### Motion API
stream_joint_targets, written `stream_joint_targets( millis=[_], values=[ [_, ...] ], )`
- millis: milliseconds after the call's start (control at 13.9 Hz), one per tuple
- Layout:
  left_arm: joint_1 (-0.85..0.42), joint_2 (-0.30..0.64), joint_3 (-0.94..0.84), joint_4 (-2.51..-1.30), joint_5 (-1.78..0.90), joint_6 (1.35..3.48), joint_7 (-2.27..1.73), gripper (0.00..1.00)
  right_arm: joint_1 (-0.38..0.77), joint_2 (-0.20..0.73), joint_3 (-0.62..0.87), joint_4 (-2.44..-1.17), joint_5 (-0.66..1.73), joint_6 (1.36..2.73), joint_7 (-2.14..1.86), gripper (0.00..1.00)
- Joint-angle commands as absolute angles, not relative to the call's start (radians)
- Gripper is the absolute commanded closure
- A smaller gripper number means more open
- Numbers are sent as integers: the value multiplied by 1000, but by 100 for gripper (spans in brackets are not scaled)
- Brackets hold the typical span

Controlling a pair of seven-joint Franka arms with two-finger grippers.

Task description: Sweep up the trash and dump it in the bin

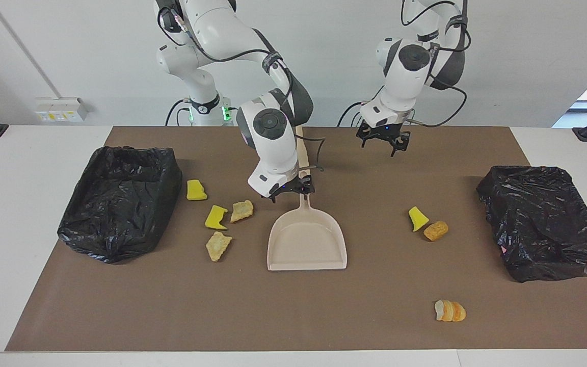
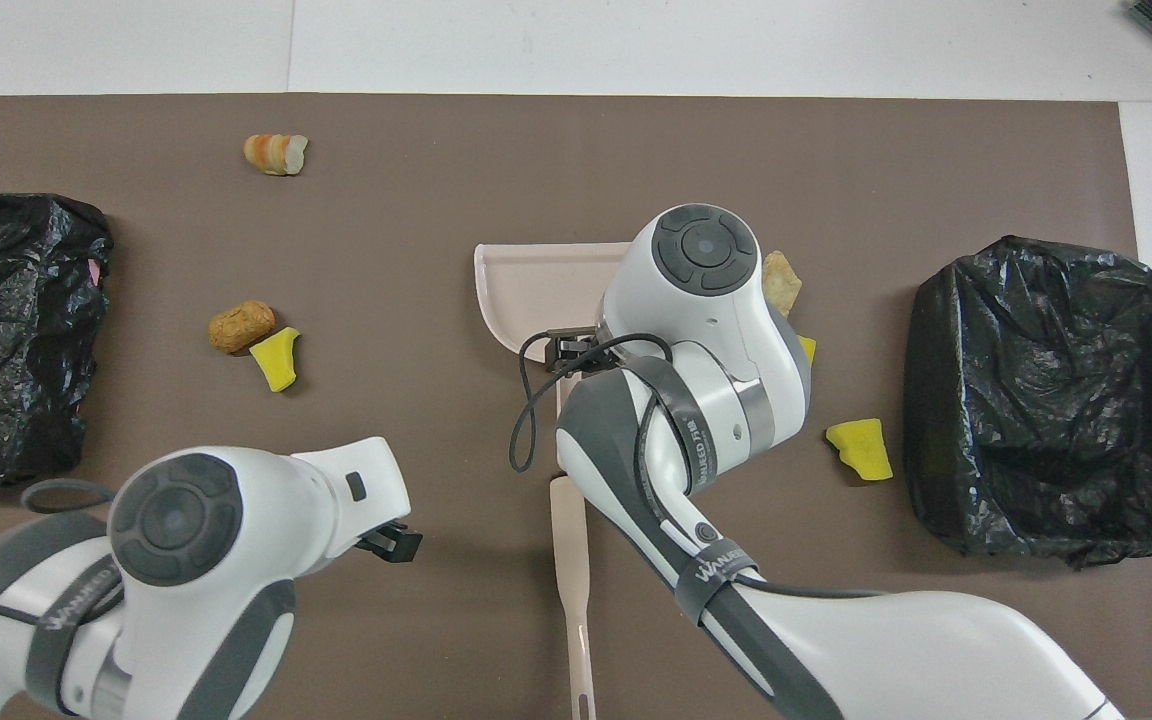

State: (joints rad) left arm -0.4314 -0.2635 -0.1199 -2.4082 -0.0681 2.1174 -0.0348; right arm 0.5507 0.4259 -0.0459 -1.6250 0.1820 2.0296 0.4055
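The beige plastic dustpan (image 1: 307,239) is laid at mid-table, its handle pointed toward the robots. The right gripper (image 1: 289,189) is held over that handle, fingers apart. The left gripper (image 1: 383,143), also spread, is kept farther off. The trash scraps (image 1: 217,217) are scattered beside the dustpan.

Brown mat (image 1: 293,316) covers white table (image 1: 13,214) (power socket (image 1: 60,109) on the wall).

Dustpan (image 1: 307,238) mid-table between two bins (image 1: 120,201), scraps (image 1: 218,232) beside.
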Motion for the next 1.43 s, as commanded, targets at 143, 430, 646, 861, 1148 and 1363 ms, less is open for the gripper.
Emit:
stream_joint_targets(
  millis=[143, 430, 646, 861, 1148, 1363],
  values=[
    [-665, -305, -101, -2548, -78, 2310, -282, 0, 581, 442, -43, -1658, 225, 2080, 436, 0],
    [-805, -302, -103, -2576, -77, 2417, -506, 0, 607, 408, -41, -1706, 245, 2043, 434, 0],
    [-877, -258, -123, -2563, -77, 2476, -628, 0, 630, 394, -41, -1707, 247, 1976, 443, 0],
    [-891, -198, -159, -2545, -75, 2520, -689, 0, 630, 394, -43, -1704, 247, 1960, 437, 6],
    [-891, -180, -198, -2545, -75, 2533, -745, 0, 627, 402, -43, -1697, 245, 1983, 422, 35],
    [-896, -172, -202, -2545, -75, 2548, -784, 11, 627, 406, -41, -1695, 245, 2029, 429, 98]
  ],
)
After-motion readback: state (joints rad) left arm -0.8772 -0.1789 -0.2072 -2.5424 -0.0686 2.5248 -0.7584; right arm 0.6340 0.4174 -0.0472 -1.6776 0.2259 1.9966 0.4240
